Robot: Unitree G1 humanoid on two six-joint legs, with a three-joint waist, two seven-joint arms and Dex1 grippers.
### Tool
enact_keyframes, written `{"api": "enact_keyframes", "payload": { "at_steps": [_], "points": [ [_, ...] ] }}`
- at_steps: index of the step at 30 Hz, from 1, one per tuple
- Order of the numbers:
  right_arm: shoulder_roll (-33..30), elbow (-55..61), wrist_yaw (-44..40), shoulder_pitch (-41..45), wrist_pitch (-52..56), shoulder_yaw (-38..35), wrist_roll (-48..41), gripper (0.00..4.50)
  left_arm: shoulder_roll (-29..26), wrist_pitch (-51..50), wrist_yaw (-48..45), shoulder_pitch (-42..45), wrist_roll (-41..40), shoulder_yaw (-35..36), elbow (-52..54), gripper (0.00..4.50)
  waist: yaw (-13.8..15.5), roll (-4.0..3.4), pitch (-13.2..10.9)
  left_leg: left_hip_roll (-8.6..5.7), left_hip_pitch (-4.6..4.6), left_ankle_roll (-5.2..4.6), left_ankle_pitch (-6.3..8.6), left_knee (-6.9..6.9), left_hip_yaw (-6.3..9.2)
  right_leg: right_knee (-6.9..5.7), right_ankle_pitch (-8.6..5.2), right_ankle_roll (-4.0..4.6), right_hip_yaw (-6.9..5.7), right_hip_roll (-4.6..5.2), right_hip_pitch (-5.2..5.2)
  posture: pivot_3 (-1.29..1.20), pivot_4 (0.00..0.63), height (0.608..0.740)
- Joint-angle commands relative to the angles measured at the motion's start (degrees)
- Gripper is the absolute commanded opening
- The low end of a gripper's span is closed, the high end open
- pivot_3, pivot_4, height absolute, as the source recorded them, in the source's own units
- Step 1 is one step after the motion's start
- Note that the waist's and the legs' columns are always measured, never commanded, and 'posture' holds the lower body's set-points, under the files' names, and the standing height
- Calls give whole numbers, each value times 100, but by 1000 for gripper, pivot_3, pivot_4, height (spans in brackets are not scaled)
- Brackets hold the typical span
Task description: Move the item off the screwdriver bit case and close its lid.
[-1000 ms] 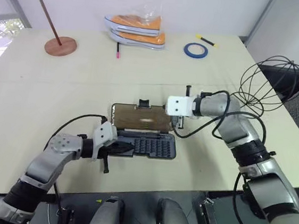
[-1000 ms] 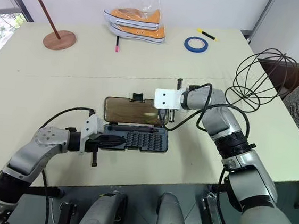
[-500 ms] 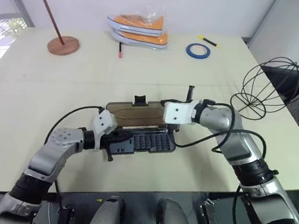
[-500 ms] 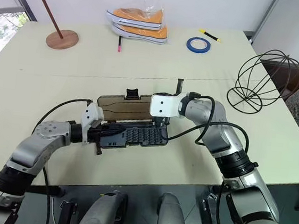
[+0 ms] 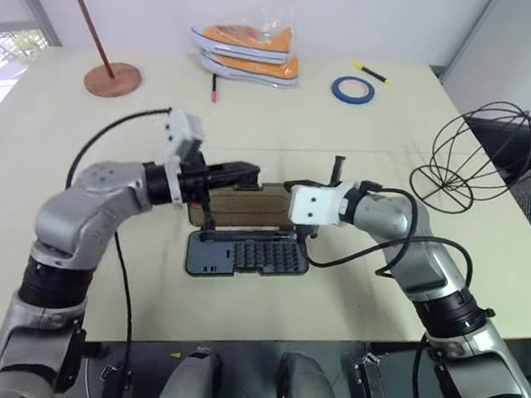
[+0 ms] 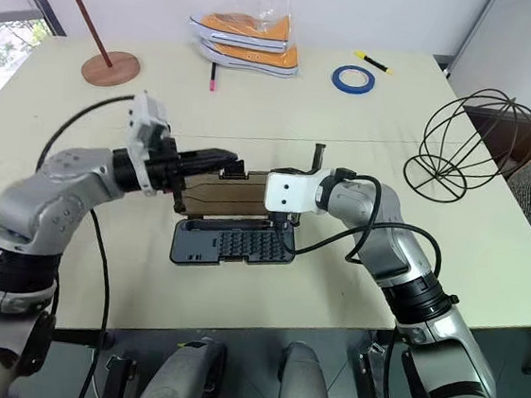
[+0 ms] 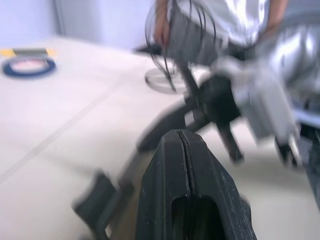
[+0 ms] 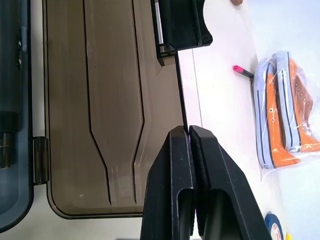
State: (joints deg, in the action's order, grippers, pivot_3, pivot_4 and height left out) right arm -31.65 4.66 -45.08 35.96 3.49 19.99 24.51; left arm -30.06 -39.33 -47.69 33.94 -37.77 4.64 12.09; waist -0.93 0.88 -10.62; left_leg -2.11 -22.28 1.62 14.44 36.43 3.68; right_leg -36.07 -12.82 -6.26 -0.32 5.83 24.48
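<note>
Wire globe item stands on the desk, off the screwdriver bit case. Its lid remains open; left gripper and right gripper, both pressed together, flank it.

Item stands right of the open case, probably well apart.

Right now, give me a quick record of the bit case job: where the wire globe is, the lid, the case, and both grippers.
item: wire globe on the table, right of and apart from the case
lid: tilted up, not closed
case: open, bits showing
right gripper: shut on the lid's edge
left gripper: shut, raised above the lid's far edge
task: item off, lid closing underway
</note>
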Motion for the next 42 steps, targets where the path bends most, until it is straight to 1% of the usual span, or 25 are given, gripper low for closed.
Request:
{"api": "enact_keyframes", "payload": {
  "at_steps": [1, 5, 9, 12, 15, 19, 23, 27, 39, 42],
  "points": [
    [6, 202, 22, 63, -47, -70, -33, 16, -57, 206, 390, 478, 81, 534, -635, 0, -4, 0, 0, 0, -1, 0, 0, 3, 0, 0, 0, 0, -1, 0, -1, 0, 150, 740],
    [12, 201, -18, 51, -7, -65, -40, 16, -272, 703, 358, 576, 500, 626, -1502, 0, -24, 0, 0, -1, 0, 0, 0, 0, -2, 1, 0, 0, 0, 0, 1, 0, 150, 740],
    [24, 181, -21, 72, 8, -64, -39, 16, -431, 1361, 126, 462, 1039, 434, -2328, 0, -10, 0, 0, -1, -2, 0, 0, 0, -2, 1, 0, -1, 0, 0, 1, 0, 150, 740],
    [18, 188, -20, 87, 24, -75, -37, 16, -447, 1857, -118, 280, 1425, 227, -2860, 0, 0, 0, 0, -2, -2, 0, 0, 0, -2, 2, 0, -1, 0, 0, 1, 0, 150, 740],
    [24, 203, -28, 86, 65, -83, -50, 16, -410, 2165, -268, 209, 1646, 107, -3271, 0, 0, 0, 0, -2, -3, 0, 0, 0, -2, 2, 0, 0, 0, 0, 1, 0, 150, 740],
    [33, 230, -51, 85, 138, -87, -70, 16, -356, 2250, -541, 135, 1745, -8, -3695, 0, -2, 1, -1, -2, -4, 0, 0, 2, -2, 1, 0, -1, -1, 0, 2, 0, 150, 740],
    [32, 221, -46, 101, 140, -92, -69, 16, -309, 2181, -798, 62, 1752, -85, -3798, 0, -3, 1, -1, -1, -4, 0, 0, 2, -2, 0, 1, -1, -1, 0, 2, 0, 150, 740],
    [40, 207, -41, 109, 140, -87, -69, 16, -305, 2016, -1091, -162, 1760, -271, -3525, 0, -9, 1, -1, -1, -4, 0, 0, 3, -2, -1, 1, -1, -1, 0, 2, 0, 150, 740],
    [36, 271, -116, 80, 198, -84, -136, 16, -103, 1909, -1036, -264, 1781, -303, -3287, 0, 2, 1, -1, -1, -5, 0, 0, 7, -1, -3, 1, -1, -1, 0, 2, 0, 150, 740],
    [31, 294, -130, 80, 212, -92, -145, 840, -87, 1928, -1021, -254, 1798, -300, -3308, 0, 3, 1, -1, -1, -5, 0, 0, 8, -1, -3, 1, -1, -1, 0, 2, 0, 150, 740]
  ]
}}
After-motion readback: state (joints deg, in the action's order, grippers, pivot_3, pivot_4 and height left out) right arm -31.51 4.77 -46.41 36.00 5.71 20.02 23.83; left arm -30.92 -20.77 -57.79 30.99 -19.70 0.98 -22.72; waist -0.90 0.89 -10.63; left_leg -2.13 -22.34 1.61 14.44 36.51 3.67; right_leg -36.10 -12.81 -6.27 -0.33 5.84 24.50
